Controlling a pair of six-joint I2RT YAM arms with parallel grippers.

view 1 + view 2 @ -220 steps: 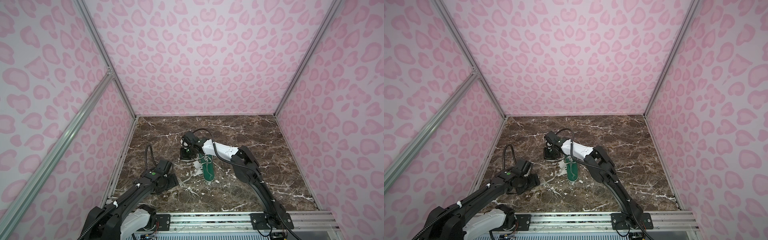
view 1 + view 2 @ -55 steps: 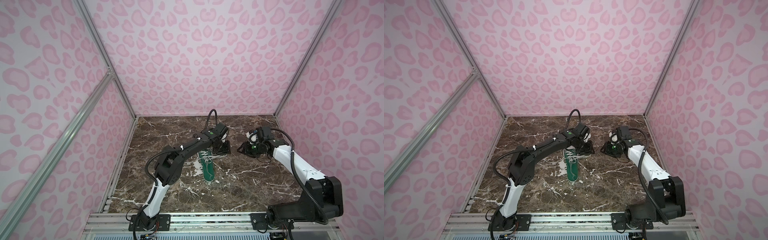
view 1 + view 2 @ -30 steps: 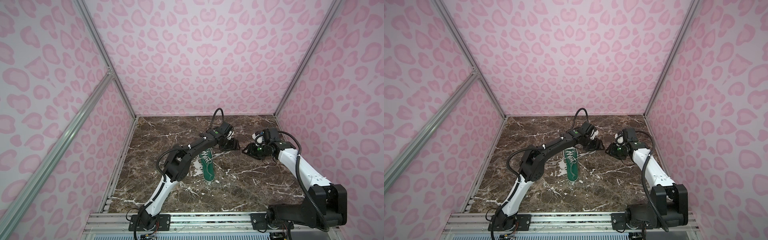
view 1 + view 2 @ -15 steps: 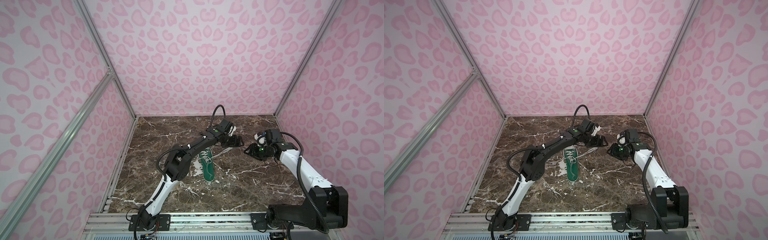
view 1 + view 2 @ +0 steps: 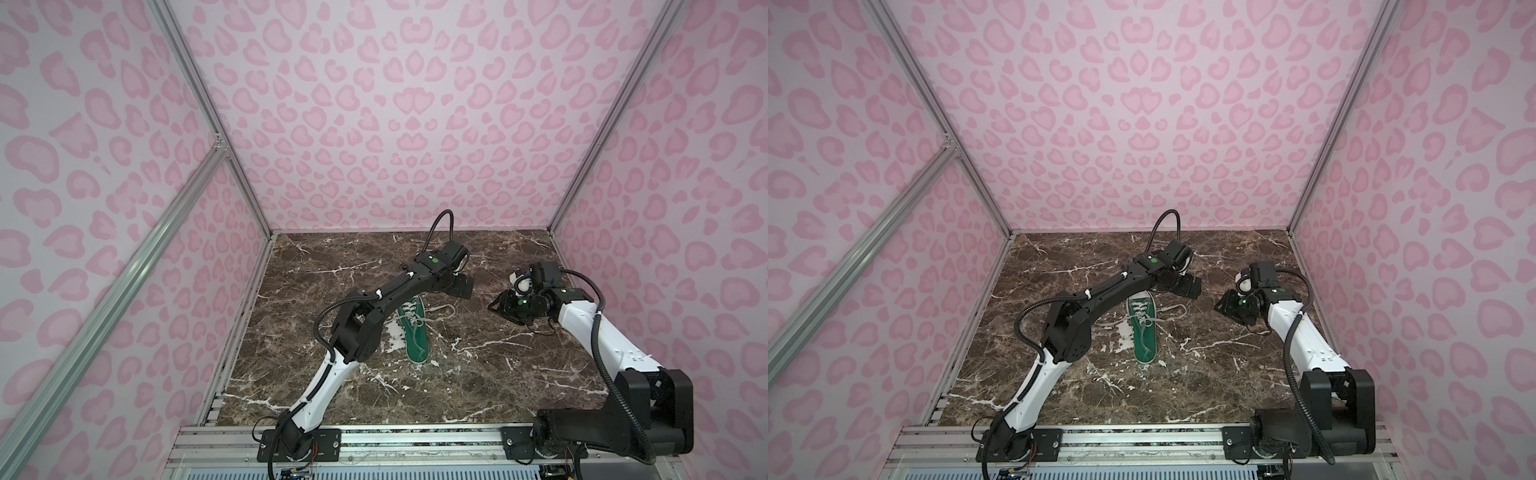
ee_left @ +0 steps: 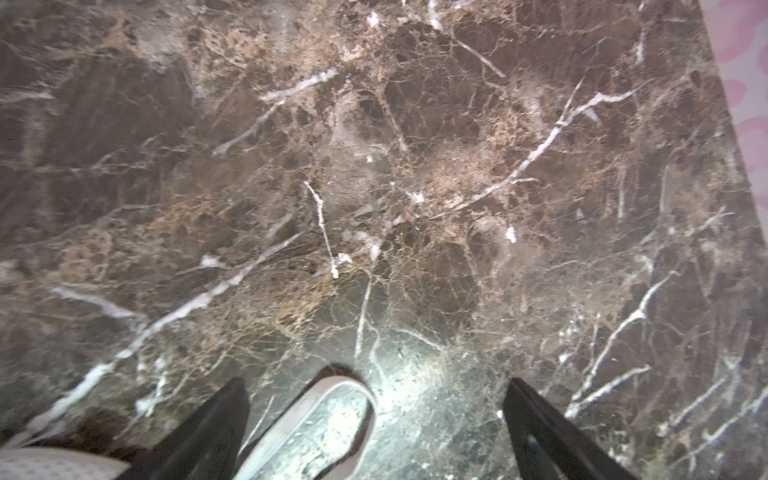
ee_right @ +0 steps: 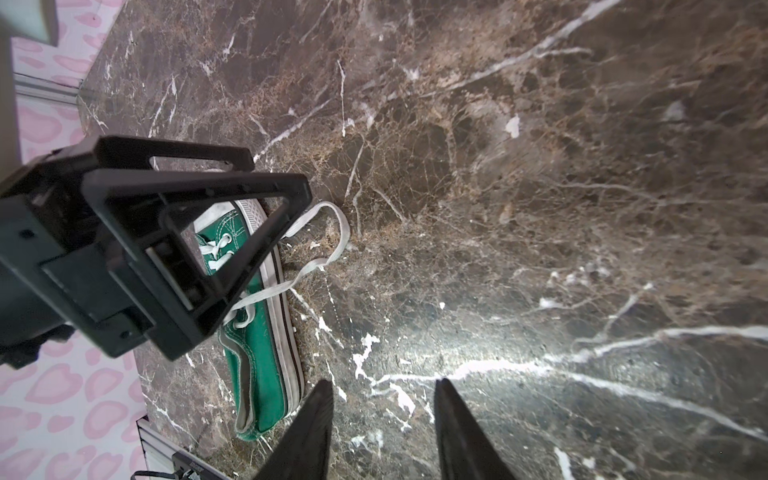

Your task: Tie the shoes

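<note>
The shoes are a single green sneaker (image 5: pixel 417 337) (image 5: pixel 1144 337) lying mid-table, white toe cap at the far end. Its white laces (image 5: pixel 440 311) (image 5: pixel 1168 311) trail in a slack loop to the right. My left gripper (image 5: pixel 462 286) (image 5: pixel 1188 286) hovers open beyond the toe. In the left wrist view the lace loop (image 6: pixel 320 415) lies on the marble between the spread fingers (image 6: pixel 216 428) of the left gripper (image 6: pixel 374 380), untouched. My right gripper (image 5: pixel 498 306) (image 5: pixel 1223 306) (image 7: pixel 383 381) stands open to the right and holds nothing. The right wrist view shows the sneaker (image 7: pixel 259 353) and lace loop (image 7: pixel 332 241).
The dark marble tabletop (image 5: pixel 457 374) is walled in by pink patterned panels (image 5: pixel 395 124) on three sides, with aluminium posts at the corners. A metal rail (image 5: pixel 374 444) with both arm bases runs along the front edge. The left gripper's black fingers (image 7: pixel 187 232) partly hide the shoe's toe in the right wrist view.
The left gripper's jaws have spread wider over the last second, and the lace loop lies slack on the marble. Both arms have barely shifted.
</note>
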